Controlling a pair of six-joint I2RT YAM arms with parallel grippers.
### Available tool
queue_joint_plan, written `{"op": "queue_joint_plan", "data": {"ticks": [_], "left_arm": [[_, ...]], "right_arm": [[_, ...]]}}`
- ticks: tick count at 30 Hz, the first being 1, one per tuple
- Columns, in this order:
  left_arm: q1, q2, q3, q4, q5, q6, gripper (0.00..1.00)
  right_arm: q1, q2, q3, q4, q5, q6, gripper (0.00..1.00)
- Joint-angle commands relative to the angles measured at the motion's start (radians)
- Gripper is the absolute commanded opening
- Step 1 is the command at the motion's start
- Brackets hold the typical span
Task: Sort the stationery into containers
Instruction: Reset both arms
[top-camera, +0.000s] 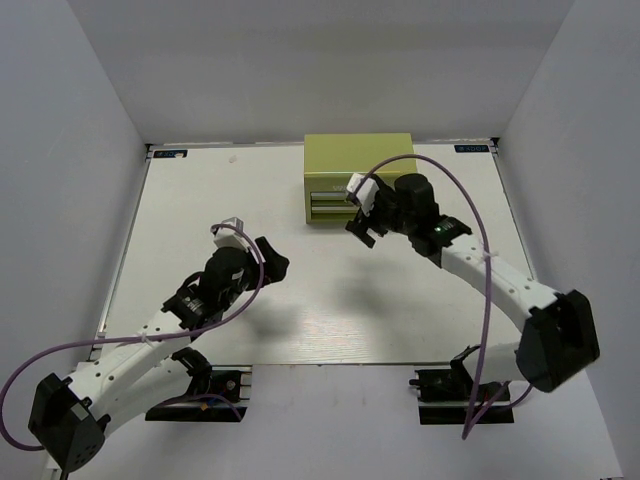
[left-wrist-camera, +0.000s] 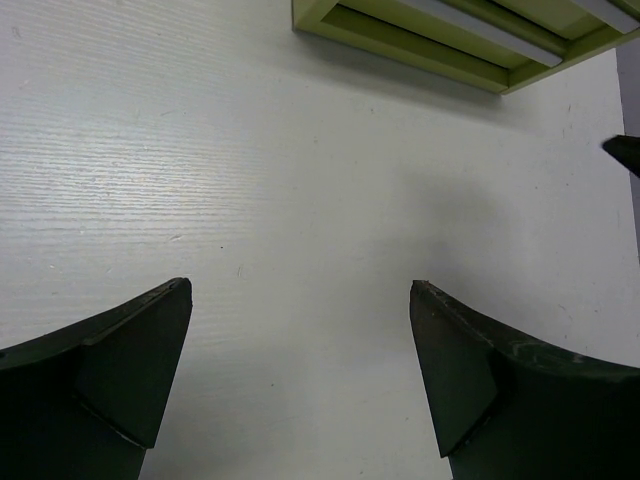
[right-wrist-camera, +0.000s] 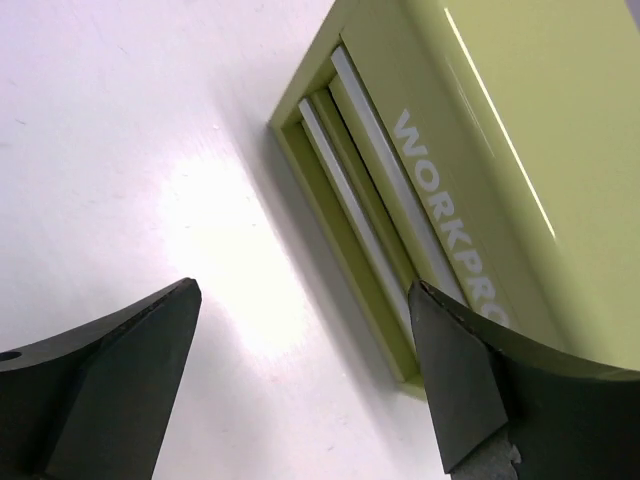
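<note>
White matte worktop (top-camera: 300, 300), finely grained, boxed in by plain white walls (top-camera: 330, 60); both arms over it.

We note the yellow-green metal chest (top-camera: 358, 160) at the far edge, a little right of the middle. It is boxy and smooth, with sharp corners. The right wrist view cuts off its far end and the tail of the white lettering (right-wrist-camera: 445, 210), so we read only "WORKPRO". The stacked drawer fronts (right-wrist-camera: 350, 210) show as recessed pale strips, and their insides are hidden from us. The right gripper (top-camera: 360, 233) hangs just in front of the chest, its dark wedge fingers (right-wrist-camera: 120, 350) wide apart and holding nothing. The left gripper (top-camera: 275, 258) sits over the mid-left worktop, well apart from the chest, jaws likewise spread and empty. A dark tip (left-wrist-camera: 625, 152) is cut off at the right edge of the left wrist view; we cannot identify it.
</note>
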Motion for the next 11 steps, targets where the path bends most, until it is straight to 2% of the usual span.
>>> {"op": "queue_joint_plan", "data": {"ticks": [1,3,6,11], "left_arm": [[0.001,0.011,0.004,0.033,0.023,0.016,1.00],[0.001,0.021,0.015,0.033,0.032,0.025,1.00],[0.001,0.021,0.024,0.044,0.043,0.050,1.00],[0.001,0.021,0.015,0.081,0.063,0.073,1.00]], "right_arm": [[-0.001,-0.100,-0.048,-0.026,-0.054,0.206,0.90],[-0.003,-0.132,-0.085,0.007,-0.029,0.277,0.90],[-0.008,-0.184,-0.102,0.004,0.086,0.353,0.90],[-0.015,-0.224,-0.159,0.043,0.171,0.337,0.90]]}}
